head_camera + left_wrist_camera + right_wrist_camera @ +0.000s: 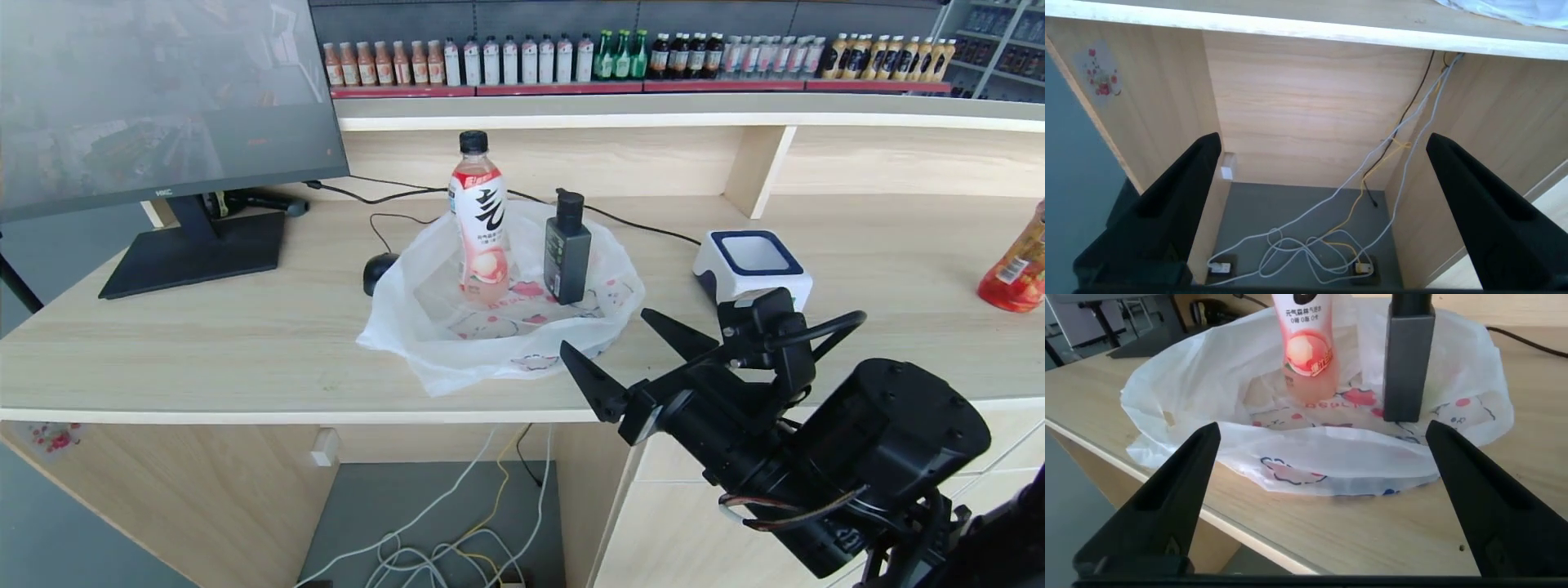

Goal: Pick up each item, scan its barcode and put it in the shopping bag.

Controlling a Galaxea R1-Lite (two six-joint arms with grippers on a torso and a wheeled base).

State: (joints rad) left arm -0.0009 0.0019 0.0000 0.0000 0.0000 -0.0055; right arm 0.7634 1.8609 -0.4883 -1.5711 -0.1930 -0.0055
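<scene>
The white shopping bag lies open on the surface, holding a pink bottle with a peach picture and bold black characters, and a dark pump bottle right of it. The right gripper, near the bag, and the left gripper both have fingers spread.

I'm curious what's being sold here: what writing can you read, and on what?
Nothing reads clearly enough to quote.
Pink bottle: big dark characters on its label, small print blurred.
Dark bottle: label print too small.
Monitor: tiny logo on its lower edge, too small.
Red bottle: label blurred.
Shelf bottles: labels too small.
</scene>
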